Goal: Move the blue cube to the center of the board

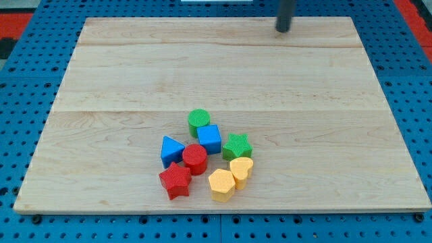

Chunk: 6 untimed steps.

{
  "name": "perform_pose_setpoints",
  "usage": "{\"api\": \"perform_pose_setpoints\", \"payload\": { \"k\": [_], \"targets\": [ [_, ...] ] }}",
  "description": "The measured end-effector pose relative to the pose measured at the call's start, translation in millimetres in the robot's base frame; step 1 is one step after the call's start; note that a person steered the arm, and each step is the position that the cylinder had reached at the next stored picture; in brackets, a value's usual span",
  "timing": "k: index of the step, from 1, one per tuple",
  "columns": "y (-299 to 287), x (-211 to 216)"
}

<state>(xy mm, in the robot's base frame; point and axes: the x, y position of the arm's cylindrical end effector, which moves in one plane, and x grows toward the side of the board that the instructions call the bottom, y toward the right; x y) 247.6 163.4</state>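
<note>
Camera view: the tip [283, 30] rests at the board's [121, 74] top edge, touching no block, well apart from the cluster. The blue cube [210, 139] sits below centre, between the green cylinder [198, 121] and the red cylinder [195, 158].

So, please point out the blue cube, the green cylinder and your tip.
blue cube [210, 138], camera view, top face.
green cylinder [199, 119], camera view, round top.
my tip [282, 30], camera view, rod's lower end.
</note>
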Motion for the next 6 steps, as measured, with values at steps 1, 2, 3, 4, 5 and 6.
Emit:
{"api": "perform_pose_setpoints", "payload": {
  "k": [1, 2, 3, 4, 5, 6],
  "targets": [
    [41, 94],
    [37, 221],
    [12, 334],
    [-49, 370],
    [-121, 368],
    [-178, 362]
  ]
}}
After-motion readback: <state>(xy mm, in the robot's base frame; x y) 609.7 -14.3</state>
